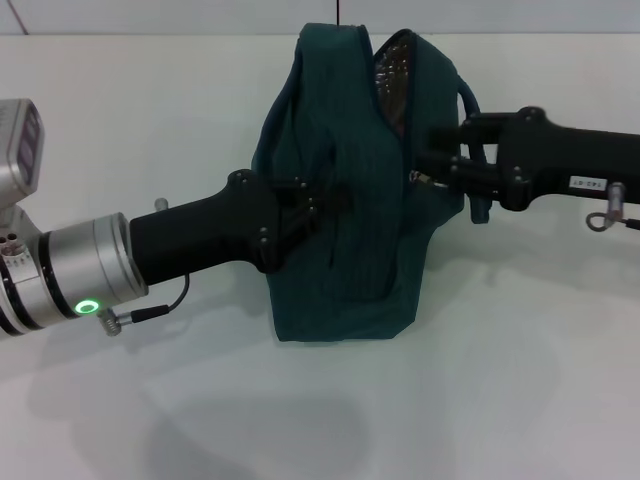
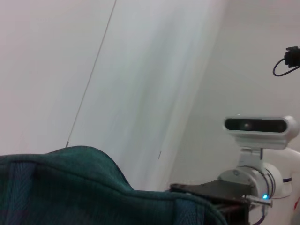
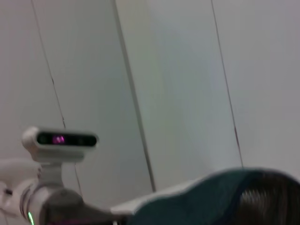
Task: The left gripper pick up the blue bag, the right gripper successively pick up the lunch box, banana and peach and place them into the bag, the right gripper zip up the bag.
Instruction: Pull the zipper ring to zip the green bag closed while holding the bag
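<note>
Blue bag (image 1: 345, 200) upright on table (image 1: 520, 380); left pincer (image 1: 325, 200) clenched on its side; right pincer (image 1: 425, 175) at zipper, grip unclear; contents hidden.

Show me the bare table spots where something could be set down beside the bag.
Bare table lies in front of the blue bag and right of it, below the right gripper; also behind the left gripper, left of the bag. It is crowded at the bag, where both grippers meet it.

blue bag (image 3: 234, 197) (teal fabric) low in view, the robot's head camera (image 3: 60, 139) beyond.
</note>
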`<action>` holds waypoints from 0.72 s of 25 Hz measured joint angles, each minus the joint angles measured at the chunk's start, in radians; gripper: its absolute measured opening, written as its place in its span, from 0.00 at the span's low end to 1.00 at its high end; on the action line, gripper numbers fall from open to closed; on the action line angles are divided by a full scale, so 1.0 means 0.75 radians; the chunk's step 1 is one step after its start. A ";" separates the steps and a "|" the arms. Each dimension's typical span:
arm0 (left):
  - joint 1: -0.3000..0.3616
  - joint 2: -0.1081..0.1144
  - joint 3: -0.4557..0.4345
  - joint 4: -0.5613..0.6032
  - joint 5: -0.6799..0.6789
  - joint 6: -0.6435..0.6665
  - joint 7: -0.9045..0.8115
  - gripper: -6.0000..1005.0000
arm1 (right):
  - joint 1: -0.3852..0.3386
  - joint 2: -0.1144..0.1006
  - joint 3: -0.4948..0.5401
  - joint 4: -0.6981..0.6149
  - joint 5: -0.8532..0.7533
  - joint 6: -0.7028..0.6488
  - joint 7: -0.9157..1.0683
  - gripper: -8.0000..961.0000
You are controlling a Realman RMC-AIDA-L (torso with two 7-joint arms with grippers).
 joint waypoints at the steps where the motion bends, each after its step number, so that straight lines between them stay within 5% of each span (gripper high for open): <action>1: 0.000 -0.001 0.000 0.000 0.000 0.000 0.000 0.05 | -0.013 0.001 0.002 -0.009 0.026 -0.014 -0.018 0.43; 7: 0.001 -0.001 0.000 0.000 0.000 -0.001 -0.002 0.05 | -0.058 -0.006 0.042 -0.011 0.197 -0.117 -0.094 0.43; 18: 0.005 -0.003 0.000 -0.001 0.000 0.000 -0.006 0.05 | -0.069 -0.044 0.078 0.108 0.150 -0.261 -0.093 0.43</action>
